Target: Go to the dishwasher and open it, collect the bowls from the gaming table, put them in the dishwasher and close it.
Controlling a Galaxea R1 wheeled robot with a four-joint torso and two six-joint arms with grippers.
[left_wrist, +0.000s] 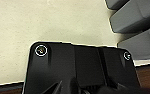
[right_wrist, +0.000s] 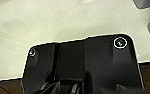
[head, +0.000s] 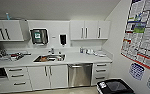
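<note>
The dishwasher (head: 79,74) has a stainless-steel front and is set under the white counter, right of the sink cabinet. Its door is closed, with a bar handle along the top. It stands straight ahead of me, a short way across the floor. The bowls and the gaming table are out of view. In the left wrist view my left gripper (left_wrist: 78,88) hangs over pale floor. My right gripper (right_wrist: 66,87) hangs over pale floor in the right wrist view.
A sink (head: 49,58) sits in the counter, left of the dishwasher. White drawers (head: 101,71) flank the dishwasher's right side. A black bin (head: 114,87) stands at the lower right by the poster wall (head: 143,32). Grey seats (left_wrist: 136,17) lie close to my left arm.
</note>
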